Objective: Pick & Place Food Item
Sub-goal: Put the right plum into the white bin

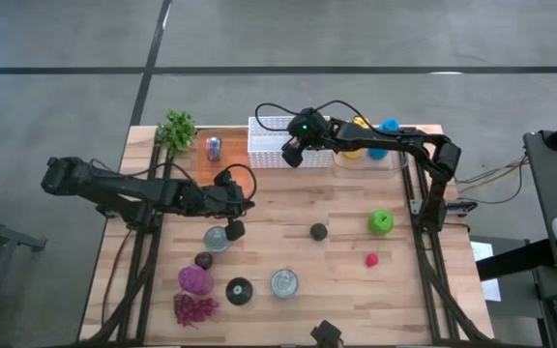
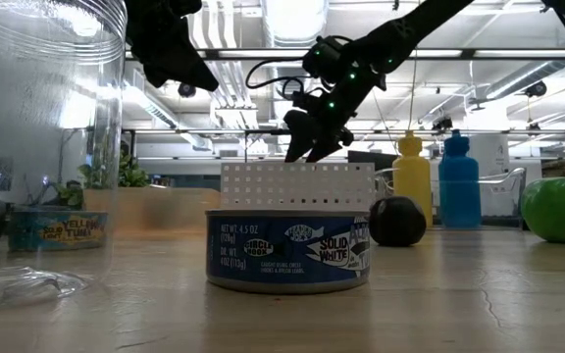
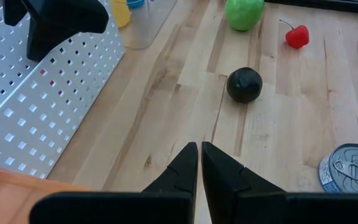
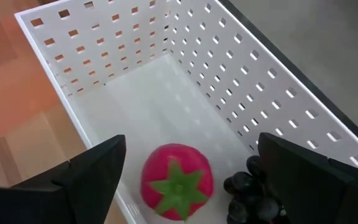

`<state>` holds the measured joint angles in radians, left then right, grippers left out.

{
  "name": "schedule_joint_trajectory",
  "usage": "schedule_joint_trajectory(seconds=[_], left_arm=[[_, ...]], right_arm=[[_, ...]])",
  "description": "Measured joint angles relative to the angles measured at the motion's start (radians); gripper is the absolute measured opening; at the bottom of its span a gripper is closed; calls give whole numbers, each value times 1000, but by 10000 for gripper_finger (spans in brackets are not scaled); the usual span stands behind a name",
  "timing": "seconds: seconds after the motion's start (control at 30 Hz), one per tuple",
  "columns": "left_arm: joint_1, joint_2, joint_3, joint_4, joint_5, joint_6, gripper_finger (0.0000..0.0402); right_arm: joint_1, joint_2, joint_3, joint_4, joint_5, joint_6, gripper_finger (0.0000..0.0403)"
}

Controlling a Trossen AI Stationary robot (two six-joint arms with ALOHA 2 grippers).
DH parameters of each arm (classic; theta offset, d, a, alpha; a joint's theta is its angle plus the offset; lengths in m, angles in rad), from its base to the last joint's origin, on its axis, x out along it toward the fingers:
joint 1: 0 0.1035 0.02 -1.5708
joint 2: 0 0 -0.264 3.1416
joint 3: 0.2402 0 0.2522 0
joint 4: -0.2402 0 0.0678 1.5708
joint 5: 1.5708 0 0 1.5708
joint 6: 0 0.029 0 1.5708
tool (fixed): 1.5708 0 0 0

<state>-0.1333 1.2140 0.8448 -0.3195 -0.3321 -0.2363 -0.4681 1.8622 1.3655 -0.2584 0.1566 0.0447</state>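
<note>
Near edge, low view: a Solid White tuna can (image 2: pixel 288 251) stands closest, label legible here only; the high view gives just its lid (image 1: pixel 284 283). A clear plastic container (image 2: pixel 42 137) fills the near left of the low view.

Mid-table, high view: a black ball (image 1: pixel 318 231), a green apple (image 1: pixel 381 221) to its right and a small red fruit (image 1: pixel 371 259) nearer.

Left gripper (image 3: pixel 200 163): over the mid-table left of centre, fingers pressed together, holding nothing; best seen in its own wrist view.

Far edge: white perforated basket (image 1: pixel 277 141), with yellow (image 2: pixel 412 180) and blue (image 2: pixel 458 180) bottles to its right.

Right gripper (image 4: pixel 188 169): above the basket, fingers spread wide, empty. Only its wrist view shows the contents: a red strawberry (image 4: pixel 177 181) on the basket floor between the fingers, beside dark grapes (image 4: pixel 252 194).
</note>
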Motion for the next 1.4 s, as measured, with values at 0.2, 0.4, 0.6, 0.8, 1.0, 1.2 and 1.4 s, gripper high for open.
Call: schedule_joint_trajectory(seconds=[0.2,0.4,0.6,0.8,1.0,1.2,1.4], left_arm=[[0,0,0,0,0,0,26],[0,0,0,0,0,0,26],[0,0,0,0,0,0,26],[0,0,0,0,0,0,26],[0,0,0,0,0,0,26],[0,0,0,0,0,1,26],[0,0,0,0,0,1,26]], right_arm=[[1,-20,-1,-1,1,-4,363],[15,-85,0,-27,4,0,363],[77,-158,0,-81,50,-4,363],[177,-224,-1,-157,212,-21,364],[287,-299,-1,-295,213,-16,364],[385,-389,-25,-411,213,42,364],[452,-491,-118,-423,210,123,364]])
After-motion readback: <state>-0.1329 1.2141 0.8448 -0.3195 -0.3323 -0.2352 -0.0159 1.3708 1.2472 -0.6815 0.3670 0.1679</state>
